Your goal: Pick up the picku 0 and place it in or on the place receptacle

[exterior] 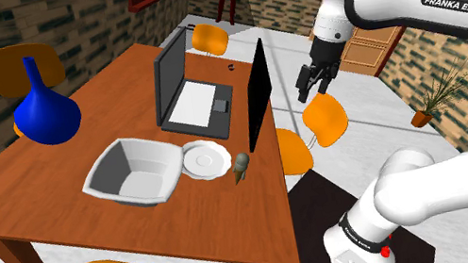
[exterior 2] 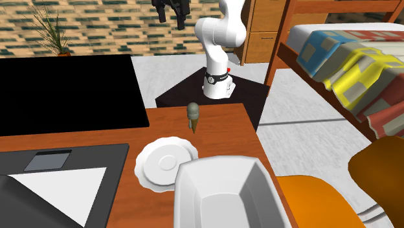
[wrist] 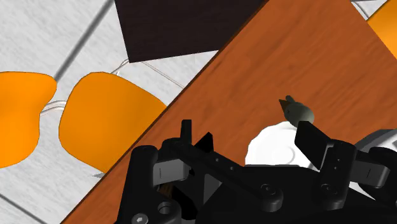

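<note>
In the shoulder view the gripper (exterior: pixel 313 80) is seen right of centre in the upper half, raised beside the table (exterior: pixel 118 100), with its 2 fingers held wide apart and nothing between them. The small grey-green cone (exterior: pixel 241 166) is laid lower and to the left, near the table edge just beside the white plate (exterior: pixel 206 159). Its brown tip is judged to be pointed toward the lower left.

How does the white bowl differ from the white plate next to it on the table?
The bowl is deep with steep, angular walls; the plate is shallow and round. The bowl is clearly larger than the plate. Both are plain white, empty and sit side by side on the brown table.
</note>
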`<state>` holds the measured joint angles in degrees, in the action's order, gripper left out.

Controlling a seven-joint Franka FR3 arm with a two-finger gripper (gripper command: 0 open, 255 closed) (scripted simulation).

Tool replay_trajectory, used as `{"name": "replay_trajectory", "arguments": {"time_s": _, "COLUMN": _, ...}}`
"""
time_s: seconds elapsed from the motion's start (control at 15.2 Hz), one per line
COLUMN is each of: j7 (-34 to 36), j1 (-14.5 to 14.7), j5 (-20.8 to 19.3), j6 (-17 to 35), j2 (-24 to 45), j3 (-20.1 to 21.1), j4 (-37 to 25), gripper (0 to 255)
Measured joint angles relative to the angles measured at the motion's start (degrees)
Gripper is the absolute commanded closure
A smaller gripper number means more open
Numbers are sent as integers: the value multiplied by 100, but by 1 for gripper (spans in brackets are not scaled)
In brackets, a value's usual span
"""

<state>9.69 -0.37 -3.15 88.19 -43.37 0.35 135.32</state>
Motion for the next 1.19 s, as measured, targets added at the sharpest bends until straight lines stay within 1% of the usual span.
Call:
{"name": "replay_trajectory", "arguments": {"time_s": 0.13, "j7": 29, "j1": 21, "j5": 16, "j6": 58, "j2": 58, "j3": 41, "j4": 13, "gripper": 0}}
{"name": "replay_trajectory", "arguments": {"time_s": 0.53, "j7": 343, "j1": 242, "j5": 144, "j6": 822, "j2": 689, "j3": 488, "j4": 297, "gripper": 0}}
{"name": "replay_trajectory", "arguments": {"time_s": 0.73, "j7": 556, "j1": 358, "j5": 192, "j6": 1298, "j2": 1188, "j3": 759, "j4": 362, "gripper": 0}}
{"name": "replay_trajectory", "arguments": {"time_s": 0.86, "j7": 687, "j1": 422, "j5": 194, "j6": 1517, "j2": 1530, "j3": 924, "j4": 296, "gripper": 0}}
{"name": "replay_trajectory", "arguments": {"time_s": 1.19, "j7": 1002, "j1": 540, "j5": 91, "j6": 2176, "j2": 2400, "j3": 1288, "j4": 248, "gripper": 0}}
